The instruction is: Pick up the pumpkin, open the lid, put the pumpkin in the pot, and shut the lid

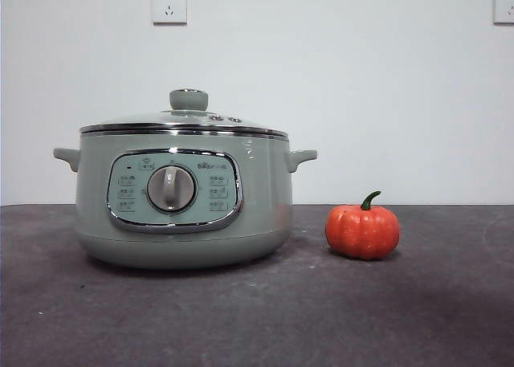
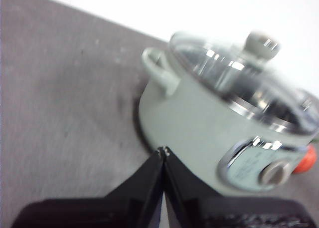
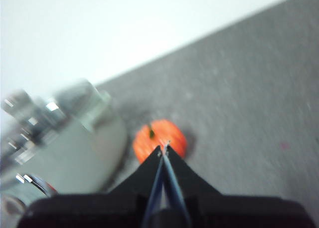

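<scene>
The right gripper (image 3: 163,149) has its two black jaws pressed together tip to tip, with nothing between them. Well beyond those tips, on the dark grey table (image 3: 249,88), sits the pumpkin (image 3: 159,138), upright with its green stem up; the tips do not touch it. Beside the pumpkin and apart from it stands the pot (image 3: 65,143).

The left gripper (image 2: 163,152) is likewise closed tight and holds nothing. Its tips hang above the table, well short of the pot. The lid (image 2: 239,73) sits seated on the pot's rim.

In the front view neither arm shows: the pot (image 1: 185,198) wears its lid (image 1: 189,114), and the pumpkin (image 1: 362,229) rests on the table (image 1: 257,319) just beside it.
</scene>
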Available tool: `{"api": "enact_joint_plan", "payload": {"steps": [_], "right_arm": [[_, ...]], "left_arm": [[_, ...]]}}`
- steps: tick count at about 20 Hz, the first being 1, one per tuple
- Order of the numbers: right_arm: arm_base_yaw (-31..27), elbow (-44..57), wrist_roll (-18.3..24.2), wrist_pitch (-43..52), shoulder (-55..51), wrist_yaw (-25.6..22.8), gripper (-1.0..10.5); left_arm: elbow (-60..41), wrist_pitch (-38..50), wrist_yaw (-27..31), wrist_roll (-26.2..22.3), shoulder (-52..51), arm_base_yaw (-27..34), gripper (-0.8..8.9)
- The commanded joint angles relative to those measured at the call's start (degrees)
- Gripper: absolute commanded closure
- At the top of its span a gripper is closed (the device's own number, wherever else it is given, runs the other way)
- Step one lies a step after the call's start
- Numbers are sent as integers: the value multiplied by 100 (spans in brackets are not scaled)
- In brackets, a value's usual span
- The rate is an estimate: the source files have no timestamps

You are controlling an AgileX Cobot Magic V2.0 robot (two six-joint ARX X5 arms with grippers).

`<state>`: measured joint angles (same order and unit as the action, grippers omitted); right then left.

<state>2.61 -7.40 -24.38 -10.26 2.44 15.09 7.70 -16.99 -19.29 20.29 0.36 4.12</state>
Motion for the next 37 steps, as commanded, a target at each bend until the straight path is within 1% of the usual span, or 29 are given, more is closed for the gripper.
{"api": "enact_joint_plan", "payload": {"steps": [1, 2, 4, 8, 11, 15, 19, 21, 24, 28, 31, 32, 33, 34, 35, 36, 37], "right_arm": [[13, -422, -120, 11, 243, 28, 959], [15, -570, -85, -74, 345, 39, 959], [13, -957, 162, -358, 632, 138, 959], [20, -1762, 686, -1091, 1279, 188, 959], [22, -2378, 1113, -1626, 1810, 485, 959], [22, -3228, 1681, -2507, 2483, 905, 959], [33, -4015, 2282, -3464, 3121, 1373, 958], [70, -4374, 2524, -3956, 3414, 1397, 958], [136, -4835, 2911, -4625, 3790, 1506, 958], [247, -5235, 3167, -5200, 4100, 1495, 958], [284, -5252, 3182, -5202, 4142, 1495, 955], [284, -5252, 3176, -5193, 4140, 1495, 935], [284, -5252, 3156, -5191, 4142, 1495, 925], [284, -5252, 3134, -5187, 4142, 1497, 826], [284, -5252, 3128, -5178, 4142, 1495, 623], [284, -5252, 3121, -5171, 4142, 1497, 375], [284, -5252, 3029, -5156, 4144, 1497, 190]], "left_arm": [[332, -166, -35, 72, -7, 9, 821], [446, -243, -37, 74, -7, 9, 821], [697, -431, -42, 72, -7, 9, 821], [1143, -850, -92, 31, 55, 9, 821], [1510, -1174, -341, -186, 284, 9, 822], [2105, -1700, -778, -636, 857, 9, 821], [2745, -2264, -1316, -1259, 1526, 9, 822], [3042, -2540, -1572, -1495, 1829, 7, 822], [3491, -3036, -1727, -1893, 2227, -15, 821], [4037, -3718, -1716, -2374, 2625, -129, 822], [4229, -3834, -1698, -2455, 2739, -214, 819], [4229, -3816, -1698, -2450, 2739, -219, 808], [4229, -3832, -1692, -2450, 2739, -219, 719], [4229, -3836, -1690, -2448, 2739, -219, 517], [4229, -3829, -1670, -2444, 2739, -219, 239], [4229, -3814, -1672, -2444, 2739, -219, 64], [4229, -3799, -1672, -2444, 2739, -219, 28]]}}
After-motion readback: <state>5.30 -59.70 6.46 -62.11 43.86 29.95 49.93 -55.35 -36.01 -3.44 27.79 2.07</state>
